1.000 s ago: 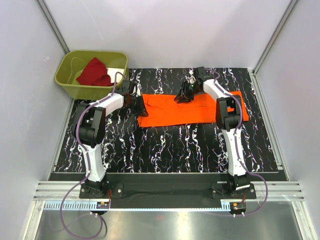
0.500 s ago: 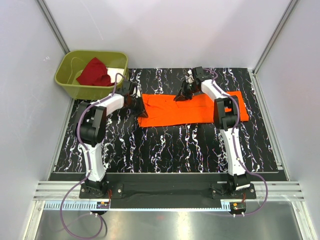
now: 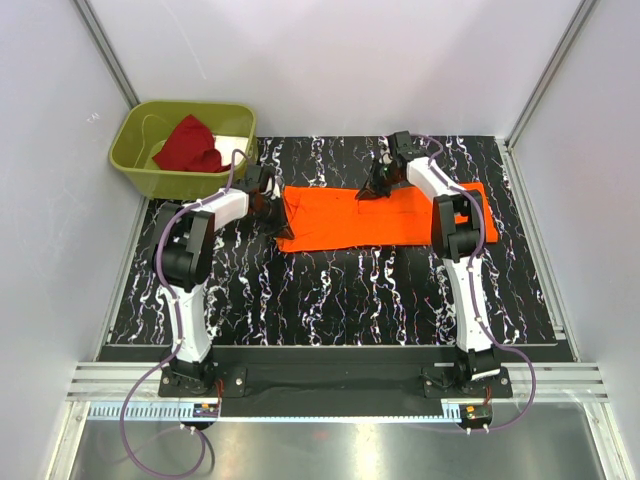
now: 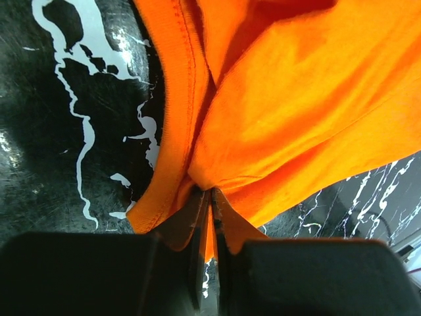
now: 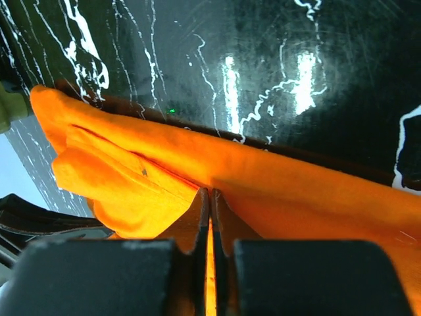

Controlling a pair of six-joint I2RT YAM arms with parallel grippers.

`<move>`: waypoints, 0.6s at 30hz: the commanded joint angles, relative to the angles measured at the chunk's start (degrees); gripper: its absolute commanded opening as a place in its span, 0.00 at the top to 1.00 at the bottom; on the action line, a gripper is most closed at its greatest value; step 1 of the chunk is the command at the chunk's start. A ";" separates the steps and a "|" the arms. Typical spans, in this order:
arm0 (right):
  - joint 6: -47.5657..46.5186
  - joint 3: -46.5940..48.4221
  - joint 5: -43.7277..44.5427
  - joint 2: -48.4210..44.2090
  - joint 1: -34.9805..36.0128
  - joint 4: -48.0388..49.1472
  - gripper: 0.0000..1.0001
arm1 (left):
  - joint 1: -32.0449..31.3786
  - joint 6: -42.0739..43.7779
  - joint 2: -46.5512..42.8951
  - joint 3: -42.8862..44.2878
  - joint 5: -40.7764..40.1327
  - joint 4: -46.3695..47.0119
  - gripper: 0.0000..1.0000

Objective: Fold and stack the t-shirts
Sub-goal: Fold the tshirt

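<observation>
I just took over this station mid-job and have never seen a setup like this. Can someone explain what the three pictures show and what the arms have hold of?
These are two robot arms bolted at the near edge of a black marbled table. Each arm ends in a two-finger gripper. The wide picture comes from a fixed camera above and behind the arms. The two close-ups come from cameras on the wrists, each looking along its own arm's fingers.

An orange t-shirt lies spread on the table. The left gripper is pinched shut on its left edge, and the right gripper is pinched shut on its far edge. Both close-ups show orange cloth between the closed fingers.

A dark red t-shirt lies crumpled in the green bin at the far left.
</observation>
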 commanded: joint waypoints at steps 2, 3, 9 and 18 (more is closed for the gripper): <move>-0.49 2.08 2.30 -2.76 -0.38 -0.52 0.87 | 0.46 1.76 -0.82 0.58 -3.93 -1.07 0.89; -1.19 4.27 2.30 -2.41 -0.47 -1.40 0.84 | 0.37 2.02 -1.26 0.75 -4.54 -1.60 0.89; -2.07 10.70 8.52 -3.28 -2.84 -11.07 0.71 | -0.15 4.40 -5.74 3.30 -8.94 -5.20 0.81; -6.29 -5.61 27.07 -18.39 -12.50 -17.58 0.41 | -4.90 3.09 -11.20 4.62 -7.19 -4.60 0.63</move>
